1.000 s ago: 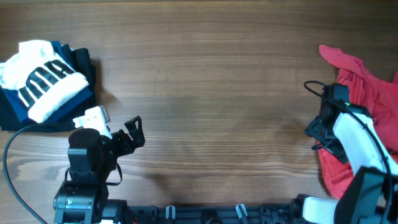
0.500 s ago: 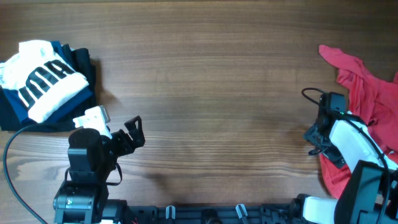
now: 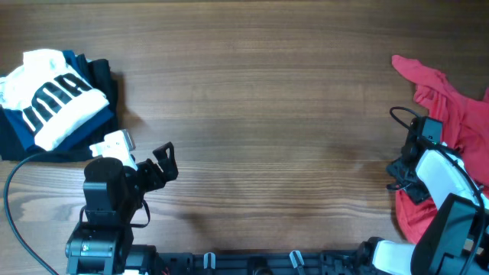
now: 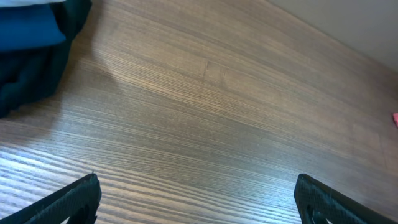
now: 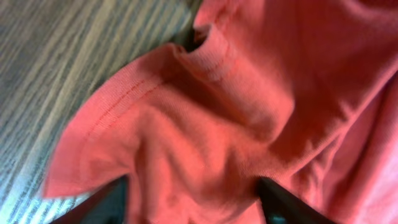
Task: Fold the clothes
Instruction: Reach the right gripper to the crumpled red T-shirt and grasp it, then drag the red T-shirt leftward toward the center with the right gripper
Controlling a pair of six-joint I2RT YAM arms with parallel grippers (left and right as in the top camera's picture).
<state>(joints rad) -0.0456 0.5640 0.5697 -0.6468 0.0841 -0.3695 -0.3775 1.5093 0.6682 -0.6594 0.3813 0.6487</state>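
Note:
A crumpled red garment (image 3: 452, 114) lies at the table's right edge and fills the right wrist view (image 5: 236, 106). My right gripper (image 3: 405, 172) is at its left edge, open, with red cloth bunched between the two fingers (image 5: 196, 202). My left gripper (image 3: 164, 164) is open and empty over bare wood at the front left (image 4: 199, 199). A folded pile (image 3: 53, 99), a white striped piece on dark blue cloth, sits at the far left. Its dark blue edge shows in the left wrist view (image 4: 31, 37).
The wooden table (image 3: 260, 99) stretches bare between the folded pile and the red garment. A black cable (image 3: 15, 198) loops by the left arm's base at the front edge.
My right gripper has moved down, further onto the red garment. The left arm and the folded pile have not moved.

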